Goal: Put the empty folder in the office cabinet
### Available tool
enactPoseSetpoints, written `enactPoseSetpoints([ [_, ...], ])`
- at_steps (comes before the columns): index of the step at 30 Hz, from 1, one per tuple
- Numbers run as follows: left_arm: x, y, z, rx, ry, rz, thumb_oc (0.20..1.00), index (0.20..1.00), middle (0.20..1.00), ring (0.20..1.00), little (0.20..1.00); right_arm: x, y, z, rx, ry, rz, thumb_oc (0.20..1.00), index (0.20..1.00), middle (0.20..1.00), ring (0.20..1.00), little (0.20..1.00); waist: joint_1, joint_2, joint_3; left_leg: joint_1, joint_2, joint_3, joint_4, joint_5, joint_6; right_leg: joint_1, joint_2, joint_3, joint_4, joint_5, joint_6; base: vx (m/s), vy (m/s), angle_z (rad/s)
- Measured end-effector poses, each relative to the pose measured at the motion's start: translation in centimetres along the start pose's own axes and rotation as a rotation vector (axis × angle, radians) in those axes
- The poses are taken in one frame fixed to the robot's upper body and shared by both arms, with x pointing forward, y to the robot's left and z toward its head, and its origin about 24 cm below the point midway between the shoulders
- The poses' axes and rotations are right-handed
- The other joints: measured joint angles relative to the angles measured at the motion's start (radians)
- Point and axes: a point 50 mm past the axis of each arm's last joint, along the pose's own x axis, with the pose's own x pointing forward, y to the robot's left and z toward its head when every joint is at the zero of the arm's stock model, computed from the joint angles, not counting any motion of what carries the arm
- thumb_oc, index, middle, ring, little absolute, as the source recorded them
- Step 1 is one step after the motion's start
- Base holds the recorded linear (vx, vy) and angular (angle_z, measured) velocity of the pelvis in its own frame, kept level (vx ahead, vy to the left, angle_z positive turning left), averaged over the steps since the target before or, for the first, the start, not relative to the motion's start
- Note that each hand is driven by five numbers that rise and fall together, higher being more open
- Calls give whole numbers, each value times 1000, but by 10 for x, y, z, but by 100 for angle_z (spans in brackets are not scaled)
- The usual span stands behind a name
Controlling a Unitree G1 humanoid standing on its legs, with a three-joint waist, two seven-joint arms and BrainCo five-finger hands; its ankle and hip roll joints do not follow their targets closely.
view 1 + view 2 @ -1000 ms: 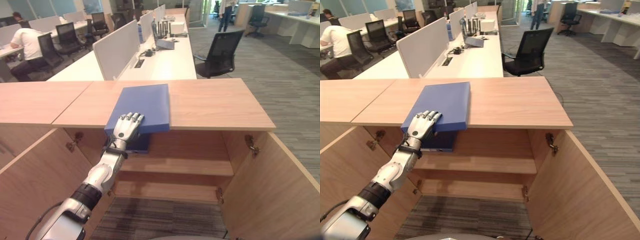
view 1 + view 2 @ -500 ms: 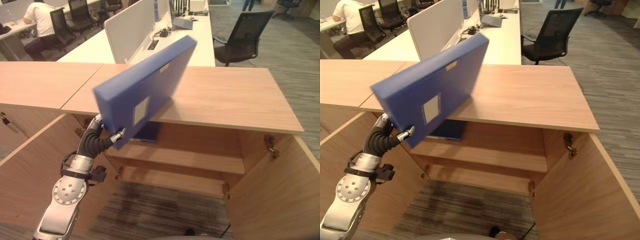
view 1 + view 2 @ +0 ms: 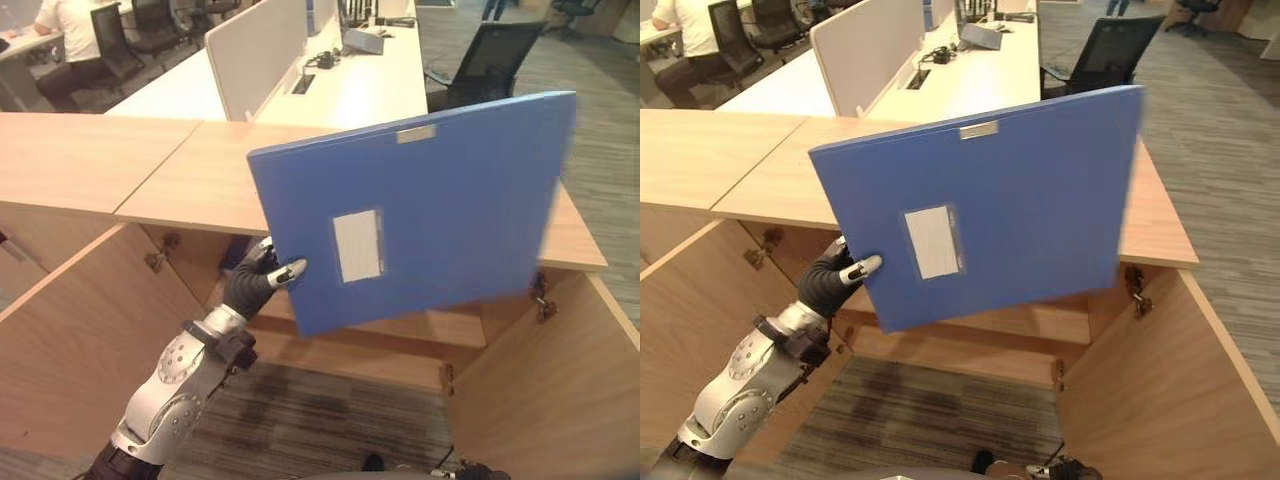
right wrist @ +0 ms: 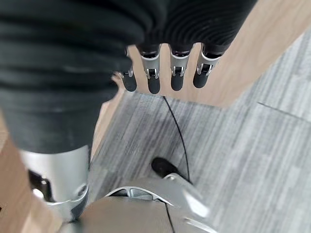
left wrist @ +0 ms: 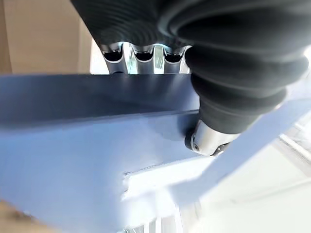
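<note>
The blue folder [image 3: 420, 210] is held upright in front of the open cabinet [image 3: 400, 330], its lower corner pinched by the left hand [image 3: 258, 283], thumb on the face and fingers behind. The right hand [image 4: 165, 73] is seen hanging relaxed, fingers straight, grasping nothing, above the floor [image 4: 252, 160].

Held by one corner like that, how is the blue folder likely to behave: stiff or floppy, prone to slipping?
The blue folder probably is stiff: it stands out flat from the left hand, with no visible sag. It likely is light, since a grip at one lower corner carries it. Its smooth cover and off-centre hold suggest it may pivot or slip in the grip.
</note>
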Motion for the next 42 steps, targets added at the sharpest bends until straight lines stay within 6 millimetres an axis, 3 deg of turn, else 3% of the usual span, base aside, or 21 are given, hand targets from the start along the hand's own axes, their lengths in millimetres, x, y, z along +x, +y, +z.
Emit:
enactPoseSetpoints([
  [5,2,-6,-14,-94,36,-30,200,200,200,200,200,0,-2,-2,0,-3,-5,1000,1000,1000,1000,1000,-9,11,-8,1,0,0,0,0,0,5,1,1,-2,1,1,0,0,0],
  [11,-6,3,-29,-119,108,45,200,200,200,200,200,0,-2,-5,1,3,-6,1000,1000,1000,1000,1000,-7,9,-9,-1,1,0,0,0,0,4,1,2,2,1,1,0,0,0],
  [17,-30,17,-47,-90,240,127,200,200,200,200,200,-1,-2,-5,2,5,-6,1000,1000,1000,1000,1000,5,5,-10,-2,1,-1,-3,0,0,2,0,2,3,1,1,0,0,0],
  [25,-89,47,-70,38,510,270,200,200,200,200,200,-1,-2,-6,2,6,-5,1000,1000,1000,1000,1000,6,9,-14,1,0,0,-5,0,0,5,0,2,-1,1,1,0,0,0],
  [30,-114,65,-73,227,660,289,200,200,200,200,200,-1,-4,-5,3,6,-3,1000,1000,1000,1000,1000,23,16,-19,1,0,0,-7,0,0,5,0,2,-1,1,2,0,0,0],
  [36,-130,76,-80,389,790,293,200,200,200,200,200,0,-5,0,27,-15,8,1000,1000,1000,1000,1000,30,19,-21,0,0,-1,-6,0,0,4,1,1,-2,1,2,0,0,0],
  [38,-131,83,-72,503,787,306,200,200,200,200,200,-1,-5,13,47,-65,14,1000,1000,1000,1000,1000,30,17,-22,0,0,-1,-7,0,0,4,1,1,-2,1,2,0,0,0],
  [42,-131,95,-55,709,792,335,200,200,200,200,200,-11,-13,62,66,-293,13,1000,1000,1000,1000,1000,23,16,-23,0,0,0,-8,0,0,3,1,3,-3,2,3,0,0,0],
])
